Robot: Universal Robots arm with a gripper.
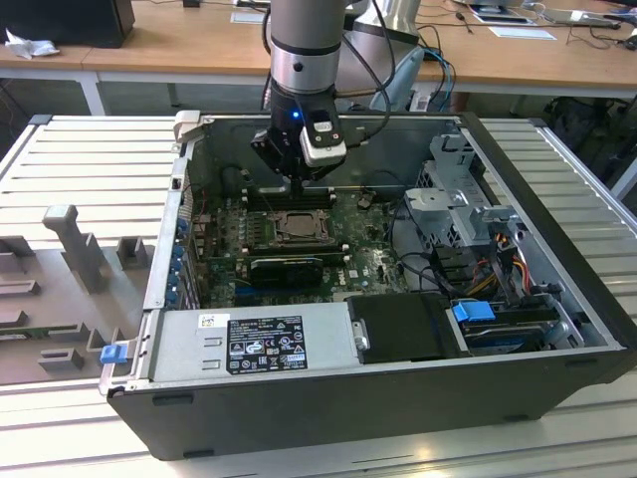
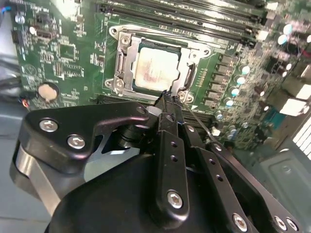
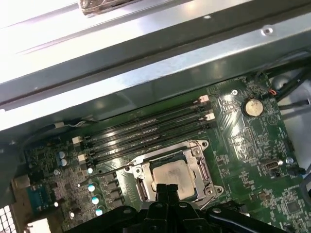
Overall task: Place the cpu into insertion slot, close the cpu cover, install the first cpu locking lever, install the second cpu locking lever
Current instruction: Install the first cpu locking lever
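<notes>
The arm (image 1: 304, 60) points straight down, its tool (image 2: 165, 96) (tips pressed together) at the edge of the cpu cover (image 2: 125, 68).

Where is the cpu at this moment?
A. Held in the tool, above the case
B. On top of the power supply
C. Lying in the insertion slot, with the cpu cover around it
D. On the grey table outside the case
C: in the second wrist view the cpu lies flat in the insertion slot, the cpu cover frames it, and the tool is at the slot's edge.
</notes>
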